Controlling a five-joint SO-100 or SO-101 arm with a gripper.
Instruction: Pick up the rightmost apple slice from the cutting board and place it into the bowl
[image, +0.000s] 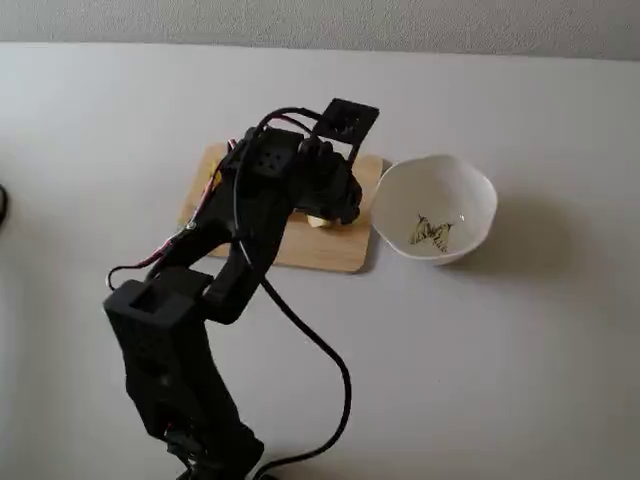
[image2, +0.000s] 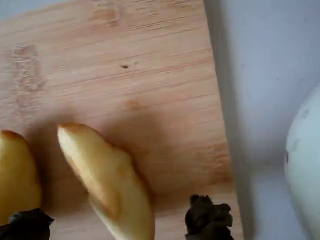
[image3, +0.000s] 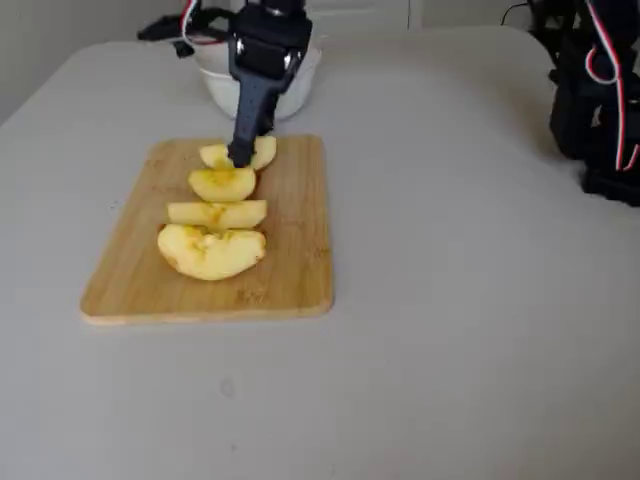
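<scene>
The apple slice (image2: 107, 185) lies on the cutting board (image2: 150, 65) near the board's edge that faces the bowl (image2: 305, 170). My gripper (image2: 116, 222) is open and low over the board, one dark fingertip on each side of the slice. In a fixed view the gripper (image3: 240, 158) stands on the farthest slice (image3: 265, 150) of the row, with the bowl (image3: 305, 85) just behind it. In the other fixed view the arm covers most of the board (image: 330, 250); a bit of the slice (image: 320, 221) shows under the gripper, left of the white bowl (image: 465, 195).
Three deeper-yellow wedges (image3: 222, 184) (image3: 217, 213) (image3: 210, 250) lie in a row on the board (image3: 290, 250), and the nearest one (image2: 15, 175) is just left of my left fingertip. A black device with wires (image3: 590, 100) stands at the table's right. My cable (image: 330, 360) trails on the table.
</scene>
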